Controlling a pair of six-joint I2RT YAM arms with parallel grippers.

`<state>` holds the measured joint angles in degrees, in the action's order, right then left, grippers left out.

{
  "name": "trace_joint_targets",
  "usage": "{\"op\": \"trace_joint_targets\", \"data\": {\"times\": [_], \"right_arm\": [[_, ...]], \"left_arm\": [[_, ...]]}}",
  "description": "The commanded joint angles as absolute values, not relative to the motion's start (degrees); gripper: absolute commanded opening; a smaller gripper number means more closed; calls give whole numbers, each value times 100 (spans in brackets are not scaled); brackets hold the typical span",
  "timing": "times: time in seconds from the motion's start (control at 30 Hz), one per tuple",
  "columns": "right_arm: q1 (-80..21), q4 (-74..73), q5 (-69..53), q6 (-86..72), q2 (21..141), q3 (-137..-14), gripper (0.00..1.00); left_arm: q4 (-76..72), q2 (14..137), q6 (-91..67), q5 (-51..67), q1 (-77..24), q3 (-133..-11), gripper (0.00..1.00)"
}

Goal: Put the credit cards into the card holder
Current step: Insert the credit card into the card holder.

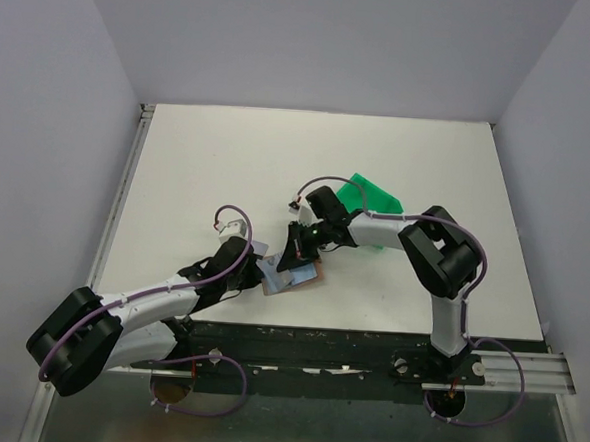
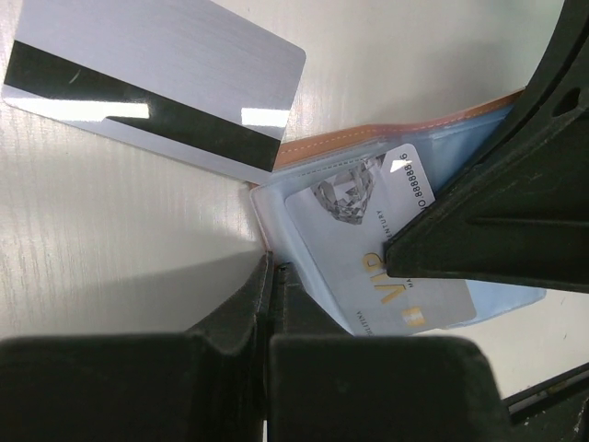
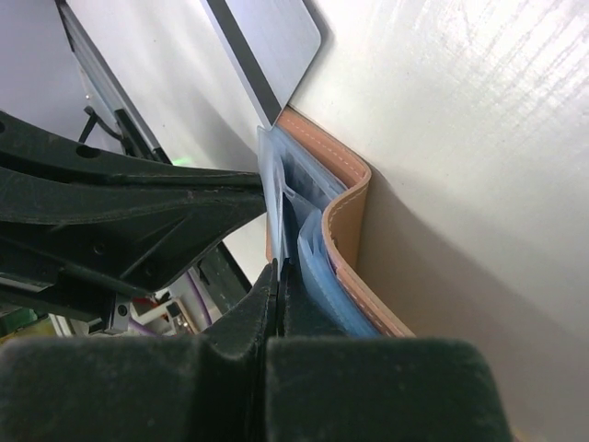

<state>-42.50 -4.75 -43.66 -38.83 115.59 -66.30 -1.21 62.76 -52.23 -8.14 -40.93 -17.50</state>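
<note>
The step in hand looks like seating the first card: the tan-brown leather card holder (image 2: 368,140) lies open on the white table (image 1: 228,167), near its front edge at about 6 o'clock from the table's middle. A pale grey plastic VIP card (image 2: 350,262) sits slanted in it, partly inside a clear bluish sleeve (image 2: 269,216). The left gripper (image 2: 273,269) has its fingers pressed together on the sleeve's corner at the holder's 9 o'clock, apparently pinning it in place. The right gripper (image 3: 276,273) comes in from 3 o'clock, pinched tight on thin pale layers, seemingly the VIP card's outer edge, though card and sleeve are hard to tell apart there. A silver plastic card with a black stripe (image 2: 156,78) lies flat on the table at the holder's 10 o'clock, just overlapping its leather edge and not yet loaded. A green plastic bin (image 1: 375,198) stands at 1 o'clock, apart from the work. The next move probably calls for straightening the slanted card and sliding it toward 9 o'clock until it is fully in, with the left pinch bracing the sleeve.
</note>
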Motion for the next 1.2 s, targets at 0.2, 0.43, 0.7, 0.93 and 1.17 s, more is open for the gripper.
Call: {"op": "trace_joint_targets", "data": {"times": [0.2, 0.43, 0.7, 0.93, 1.17], "right_arm": [[-4509, 132, -3859, -4219, 11207, -6170, 1], [-4500, 96, -3718, -4201, 10986, -6144, 2], [-4553, 913, -3814, -4816, 11039, -5792, 2], [-4702, 1319, -3964, -5177, 11179, -5791, 5], [-4764, 126, -3351, -4414, 10926, -6090, 27]], "left_arm": [[220, 6355, -5168, -677, -4104, -1494, 0], [229, 6346, -5186, -677, -4105, -1459, 0], [176, 6354, -5194, -659, -4113, -1450, 0], [150, 6354, -5194, -659, -4113, -1433, 0], [176, 6284, -5194, -659, -4113, -1398, 0]]}}
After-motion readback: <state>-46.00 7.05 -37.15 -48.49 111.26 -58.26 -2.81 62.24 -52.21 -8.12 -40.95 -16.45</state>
